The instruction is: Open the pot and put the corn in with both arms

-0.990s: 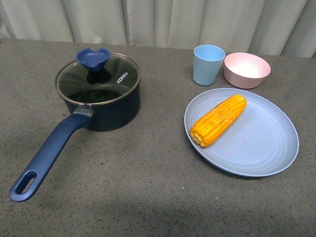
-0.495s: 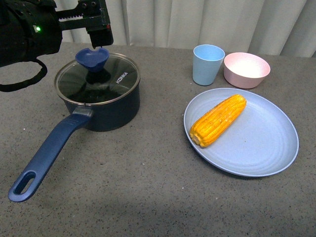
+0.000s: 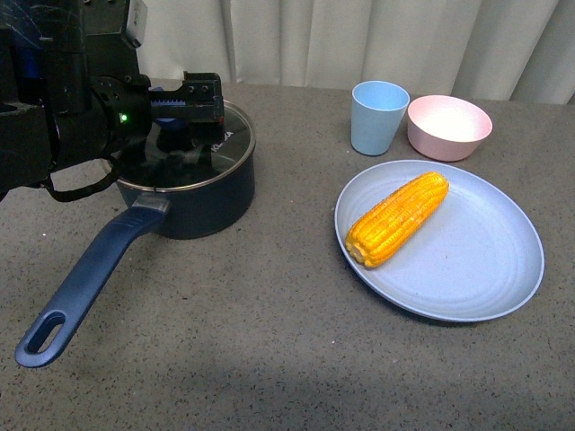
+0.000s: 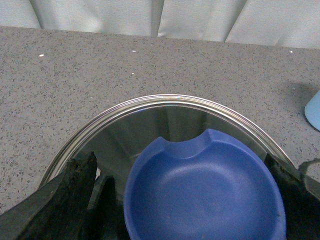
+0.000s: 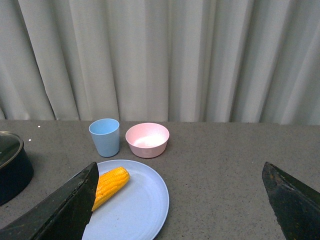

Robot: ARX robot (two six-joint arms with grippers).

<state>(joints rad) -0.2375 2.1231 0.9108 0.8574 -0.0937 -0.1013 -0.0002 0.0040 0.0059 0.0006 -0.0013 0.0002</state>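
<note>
Over pot (image 3: 199,203), left tool (image 4: 185,202) astride knob (image 4: 205,185).

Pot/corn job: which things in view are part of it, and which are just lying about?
In the job:
pot
glass lid with blue knob
corn
left tool, open astride the knob
right tool, open

Lying about:
light blue cup
pink bowl
blue plate, which only carries the corn
</note>
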